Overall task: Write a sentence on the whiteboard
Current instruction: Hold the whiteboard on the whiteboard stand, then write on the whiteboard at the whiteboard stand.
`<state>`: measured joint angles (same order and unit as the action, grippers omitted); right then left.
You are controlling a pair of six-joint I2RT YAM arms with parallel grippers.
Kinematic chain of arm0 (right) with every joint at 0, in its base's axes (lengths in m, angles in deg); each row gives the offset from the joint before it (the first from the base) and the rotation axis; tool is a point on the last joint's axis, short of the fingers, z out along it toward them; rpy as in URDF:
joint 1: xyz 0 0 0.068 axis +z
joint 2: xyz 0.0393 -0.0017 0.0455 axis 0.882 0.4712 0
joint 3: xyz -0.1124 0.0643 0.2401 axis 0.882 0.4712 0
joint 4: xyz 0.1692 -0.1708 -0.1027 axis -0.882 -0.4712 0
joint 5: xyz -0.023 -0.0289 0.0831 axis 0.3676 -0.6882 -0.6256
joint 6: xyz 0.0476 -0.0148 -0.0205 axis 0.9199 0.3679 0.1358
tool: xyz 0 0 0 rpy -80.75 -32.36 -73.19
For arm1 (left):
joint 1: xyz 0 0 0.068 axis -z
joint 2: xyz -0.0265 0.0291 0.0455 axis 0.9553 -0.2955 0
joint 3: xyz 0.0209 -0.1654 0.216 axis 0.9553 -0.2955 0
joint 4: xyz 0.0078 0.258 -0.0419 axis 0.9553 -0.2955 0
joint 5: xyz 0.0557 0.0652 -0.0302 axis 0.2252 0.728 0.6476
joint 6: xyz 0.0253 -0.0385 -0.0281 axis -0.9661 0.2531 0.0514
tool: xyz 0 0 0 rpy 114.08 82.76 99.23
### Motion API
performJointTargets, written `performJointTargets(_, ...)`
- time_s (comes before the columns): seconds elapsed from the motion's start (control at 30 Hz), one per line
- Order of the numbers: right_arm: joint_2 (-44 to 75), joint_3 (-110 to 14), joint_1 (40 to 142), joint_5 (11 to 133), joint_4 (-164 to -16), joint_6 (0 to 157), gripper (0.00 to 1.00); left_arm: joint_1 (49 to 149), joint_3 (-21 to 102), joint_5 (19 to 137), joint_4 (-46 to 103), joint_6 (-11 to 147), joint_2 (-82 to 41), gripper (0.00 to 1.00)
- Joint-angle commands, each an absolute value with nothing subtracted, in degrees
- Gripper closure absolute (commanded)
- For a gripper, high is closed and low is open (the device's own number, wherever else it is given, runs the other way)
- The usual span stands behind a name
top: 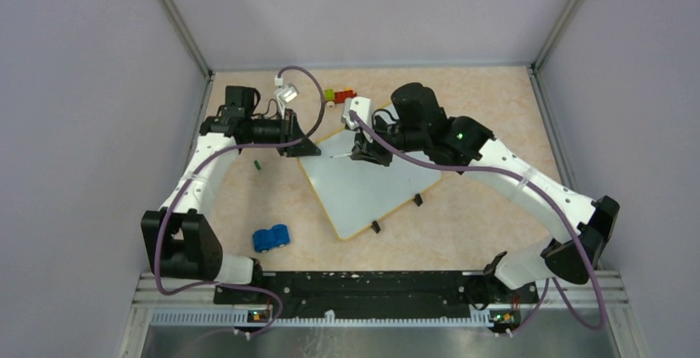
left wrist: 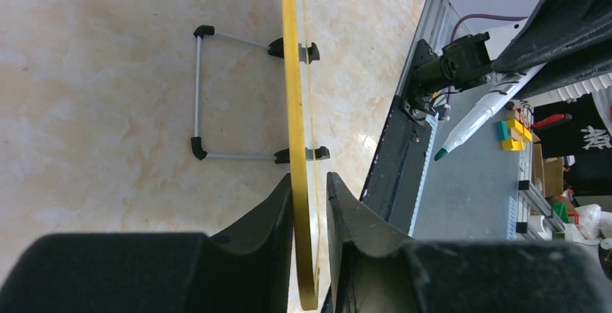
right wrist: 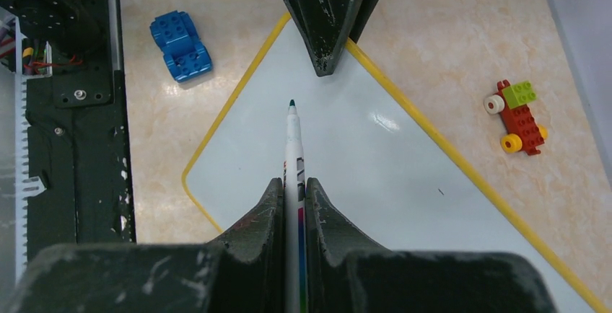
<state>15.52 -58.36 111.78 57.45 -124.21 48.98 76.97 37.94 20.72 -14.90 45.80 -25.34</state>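
The whiteboard [top: 371, 185] stands tilted and skewed in the middle of the table, white with a yellow rim. No green writing shows on it; only a tiny dark speck [right wrist: 440, 192] is visible. My left gripper [top: 299, 145] is closing on the board's far-left corner. In the left wrist view the rim [left wrist: 289, 75] runs edge-on between the left gripper's [left wrist: 310, 183] jaws. My right gripper [right wrist: 292, 183] is shut on a white marker [right wrist: 292, 147], whose green tip [right wrist: 291, 102] points at the board near the left gripper's fingers [right wrist: 328, 10]. The marker also shows in the left wrist view [left wrist: 480, 115].
A blue toy car [top: 271, 237] sits near the board's front-left side. A red, green and yellow brick vehicle [top: 339, 95] stands behind the board. A small green piece [top: 257, 163] lies to the left. The board's wire stand [left wrist: 198, 93] with black clips is underneath. The black base rail [top: 363, 284] runs along the near edge.
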Motion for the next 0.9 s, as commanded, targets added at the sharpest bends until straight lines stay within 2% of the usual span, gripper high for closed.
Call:
performJointTargets(0.0,16.4,-61.0,113.5,57.0,-122.5,46.7,1.0,77.1,38.5,18.6,-12.3,46.6,-25.5,0.74)
performJointTargets(0.13,17.8,-61.8,115.3,56.9,-122.6,45.9,1.0,77.1,38.8,20.4,-12.3,46.2,-25.3,0.74)
performJointTargets(0.23,18.9,-62.3,116.0,57.3,-122.8,45.6,1.0,76.8,39.4,21.0,-12.9,46.2,-24.7,0.64)
performJointTargets(0.27,19.4,-62.5,116.0,57.3,-122.9,45.6,1.0,76.7,39.2,21.1,-12.9,46.4,-24.5,0.63)
performJointTargets(0.53,20.5,-62.2,116.3,58.2,-121.7,46.5,1.0,76.3,37.0,20.9,-10.9,47.7,-23.1,0.88)
performJointTargets(0.8,21.4,-62.2,117.7,61.5,-118.2,48.9,1.0,76.3,37.3,21.0,-10.8,48.2,-23.1,1.0)
performJointTargets(0.87,22.0,-62.2,118.2,62.1,-117.6,49.0,1.0,76.3,37.3,20.8,-10.8,48.3,-23.4,1.0)
